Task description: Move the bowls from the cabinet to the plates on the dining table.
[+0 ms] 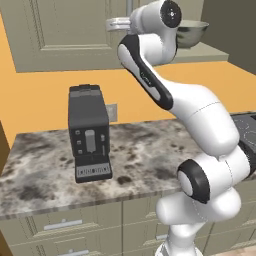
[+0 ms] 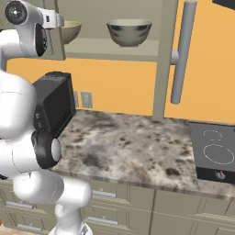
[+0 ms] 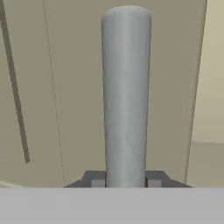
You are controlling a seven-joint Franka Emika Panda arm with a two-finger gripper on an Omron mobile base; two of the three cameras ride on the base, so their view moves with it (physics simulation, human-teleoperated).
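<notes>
We see the left cabinet door (image 1: 65, 30) closed across its bowl (image 2: 69, 30); the marbled bowl (image 2: 129, 32) sits unobstructed.

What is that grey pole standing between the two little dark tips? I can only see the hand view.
Observer: It is the bar handle of a wall cabinet door, high above a stone counter. The fingers press it from both sides.
Visitor: Is anything in that cabinet?
Observer: Two bowls stand on its shelf: an olive-tan bowl, partly behind this door, and a marbled grey bowl in the open.
Visitor: So the other door is open?
Observer: Yes, the other door is swung out edge-on toward the right base view.
</notes>
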